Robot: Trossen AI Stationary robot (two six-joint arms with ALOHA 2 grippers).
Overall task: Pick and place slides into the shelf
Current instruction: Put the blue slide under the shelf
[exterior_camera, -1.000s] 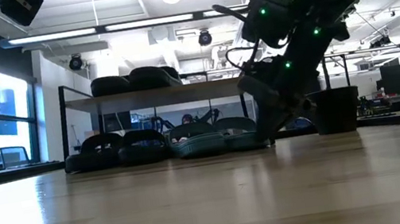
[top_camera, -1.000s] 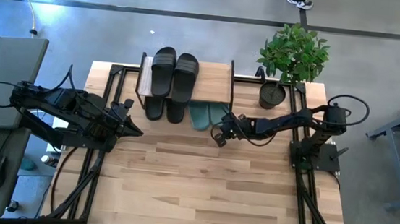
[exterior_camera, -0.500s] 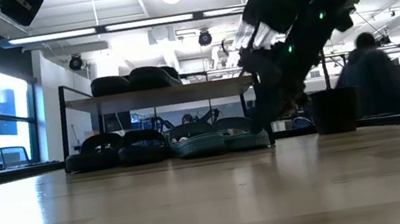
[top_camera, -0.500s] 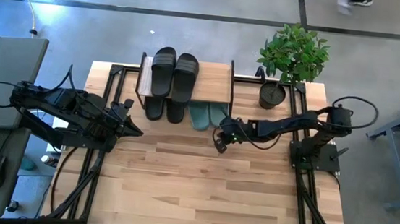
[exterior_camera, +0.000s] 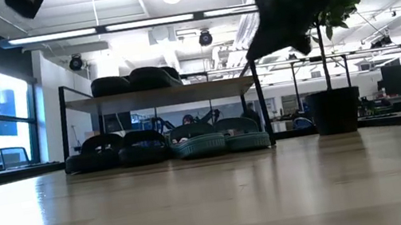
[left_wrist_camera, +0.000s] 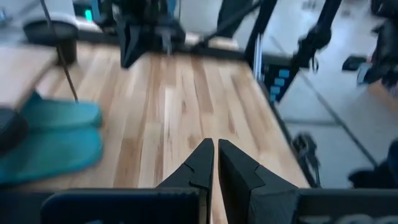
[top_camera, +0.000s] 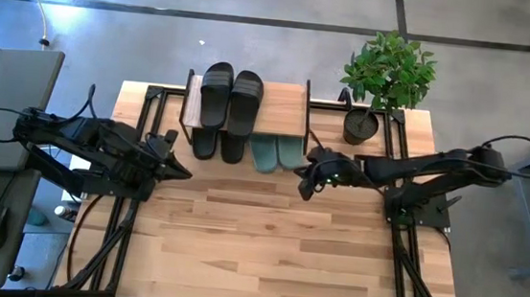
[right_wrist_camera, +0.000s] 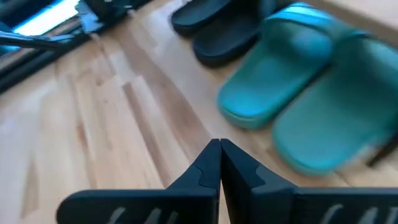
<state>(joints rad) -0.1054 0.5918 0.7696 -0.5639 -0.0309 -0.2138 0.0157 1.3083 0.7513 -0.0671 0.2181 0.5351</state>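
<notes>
The shelf (top_camera: 283,107) stands at the table's far edge. Two black slides (top_camera: 231,97) lie on its wooden top. Beneath it, two more black slides (exterior_camera: 122,150) and two green slides (exterior_camera: 221,137) rest sole-down on the table, side by side. The green pair (right_wrist_camera: 305,93) shows just ahead of my right gripper (right_wrist_camera: 219,144). That gripper (top_camera: 305,188) is shut and empty, raised above the table on the near-right side of the green slides. My left gripper (left_wrist_camera: 215,144) is shut and empty, held above the table's left side (top_camera: 181,172).
A potted plant (top_camera: 381,82) stands at the far right corner, right of the shelf. Black frame rails (top_camera: 142,128) run along the table's left and right sides. The wooden tabletop (top_camera: 265,254) stretches from the shelf to the near edge.
My right gripper has risen well above the table and drawn back a little from the green slides toward the right edge, staying shut. The green slides lie where they were under the shelf.
</notes>
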